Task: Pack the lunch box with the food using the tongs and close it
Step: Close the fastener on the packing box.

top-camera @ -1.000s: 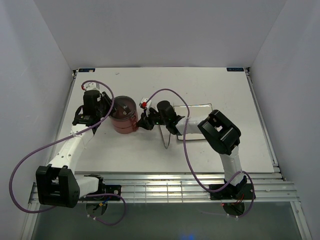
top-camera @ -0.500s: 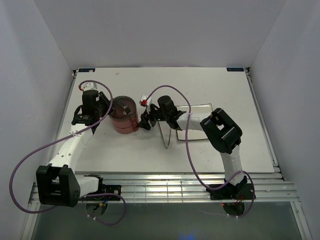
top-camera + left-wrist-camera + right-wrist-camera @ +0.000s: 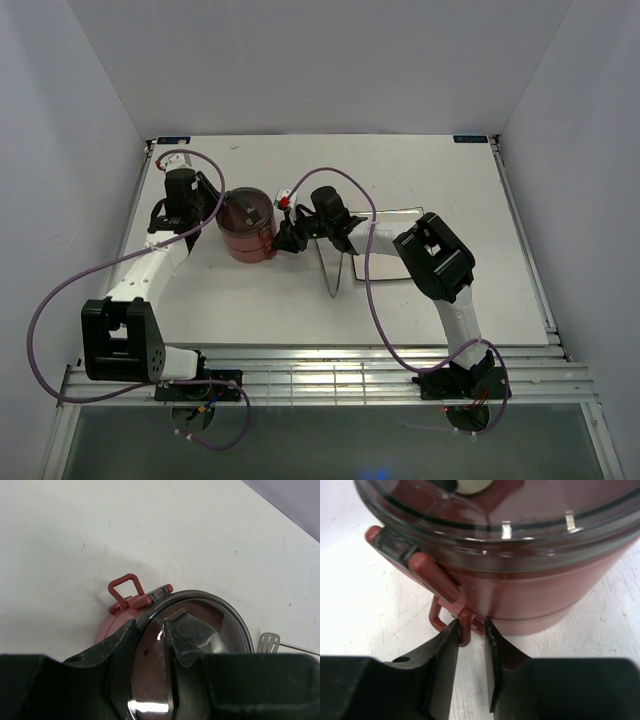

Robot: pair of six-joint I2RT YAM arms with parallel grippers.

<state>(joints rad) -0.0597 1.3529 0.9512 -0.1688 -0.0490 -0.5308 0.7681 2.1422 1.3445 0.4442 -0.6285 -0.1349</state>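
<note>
Top view: lunch box (image 3: 247,232) sits betw. both grippers, left gripper (image 3: 213,207) at its top rim, right gripper (image 3: 282,238) low at its side. Tongs (image 3: 335,268) lie on table (image 3: 420,180), beside right wrist.

Left wrist: jaws part open and cover (image 3: 200,610) rim betw. fingers (image 3: 120,645); cannot tell if pinched. Clasp (image 3: 126,592) stands up just ahead.

Right wrist: jaws narrow, not shut. Other clasp (image 3: 464,625) is betw. fingers (image 3: 440,655), with a gap on one side.
</note>
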